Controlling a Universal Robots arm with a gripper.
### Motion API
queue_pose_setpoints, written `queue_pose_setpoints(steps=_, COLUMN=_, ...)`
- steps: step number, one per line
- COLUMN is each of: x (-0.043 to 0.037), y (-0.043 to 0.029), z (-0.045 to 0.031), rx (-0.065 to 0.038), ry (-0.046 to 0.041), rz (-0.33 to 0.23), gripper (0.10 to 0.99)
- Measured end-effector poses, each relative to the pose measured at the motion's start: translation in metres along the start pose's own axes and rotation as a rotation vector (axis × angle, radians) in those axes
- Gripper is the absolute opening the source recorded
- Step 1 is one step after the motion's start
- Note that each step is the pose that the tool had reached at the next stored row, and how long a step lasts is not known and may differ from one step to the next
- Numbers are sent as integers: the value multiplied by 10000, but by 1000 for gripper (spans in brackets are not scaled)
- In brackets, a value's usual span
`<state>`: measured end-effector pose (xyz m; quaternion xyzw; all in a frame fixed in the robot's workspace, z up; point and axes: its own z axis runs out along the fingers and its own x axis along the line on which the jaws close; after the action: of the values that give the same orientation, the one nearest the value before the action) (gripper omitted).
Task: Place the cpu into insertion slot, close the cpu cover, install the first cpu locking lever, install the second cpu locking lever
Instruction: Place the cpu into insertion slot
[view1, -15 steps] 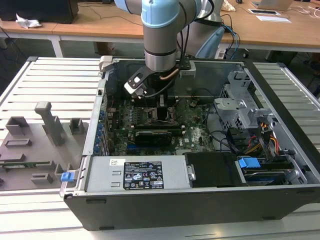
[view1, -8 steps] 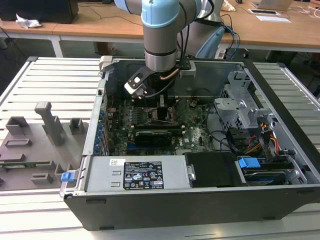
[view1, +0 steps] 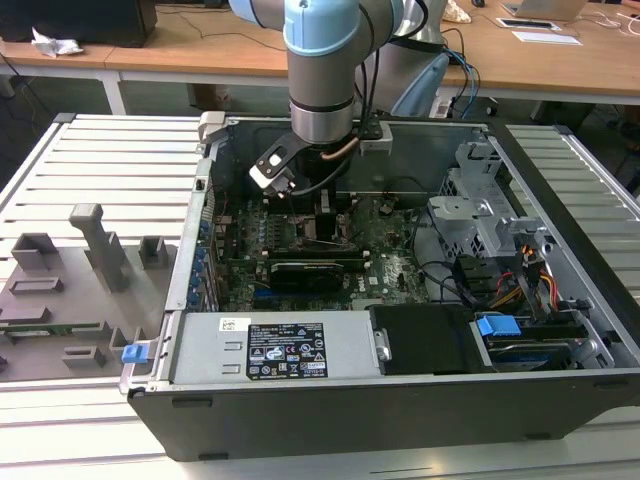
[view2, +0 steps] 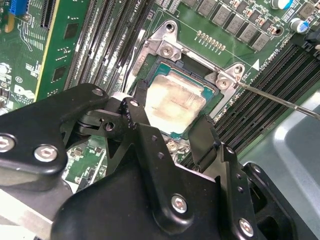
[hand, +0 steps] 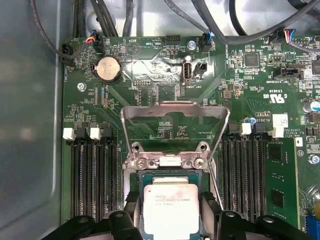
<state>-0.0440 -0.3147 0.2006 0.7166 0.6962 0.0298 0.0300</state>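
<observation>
Cpu (hand: 170, 212) lies flat in the insertion slot (hand: 170, 176), pale metal top up, the slot's rim showing around it. Gripper (hand: 170, 210) wide open: its black fingers (hand: 131, 207) stand on two opposite sides of the cpu, not gripping the chip. Cpu cover (hand: 175, 106) not closed; it stands tilted up on its hinge just beyond the slot. In the second wrist view a thin locking lever (view2: 280, 100) runs out from the slot's corner, unlatched. Long black memory slots (hand: 92, 175) flank the slot on both sides. In the exterior view the arm (view1: 320, 60) reaches down into the far middle of the open computer case (view1: 185, 270).
</observation>
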Motion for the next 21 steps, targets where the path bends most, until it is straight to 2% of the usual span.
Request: queue_pose_setpoints(steps=21, x=26, y=4, z=1, rx=0, ry=0, rz=2, gripper=600)
